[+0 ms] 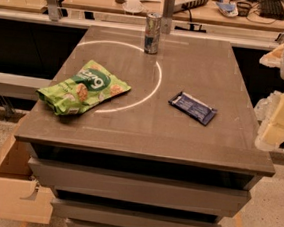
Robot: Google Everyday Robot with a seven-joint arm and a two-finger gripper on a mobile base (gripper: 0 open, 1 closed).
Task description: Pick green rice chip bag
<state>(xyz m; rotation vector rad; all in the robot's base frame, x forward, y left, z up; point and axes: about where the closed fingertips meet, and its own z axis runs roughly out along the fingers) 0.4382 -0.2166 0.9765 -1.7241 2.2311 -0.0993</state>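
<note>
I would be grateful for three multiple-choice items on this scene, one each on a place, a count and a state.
1. Where on the table does the green rice chip bag lie, as seen in the view?
A. left side
B. right side
C. far edge

2. How many things rest on the table?
A. two
B. three
C. five

3. How is the can placed?
A. upright
B. on its side
C. crushed flat

Key: 1 A, the bag lies left, well apart from the tool beside the table's right edge. 2 B, bag, can and dark blue wrapper. 3 A, its top faces up.
</note>
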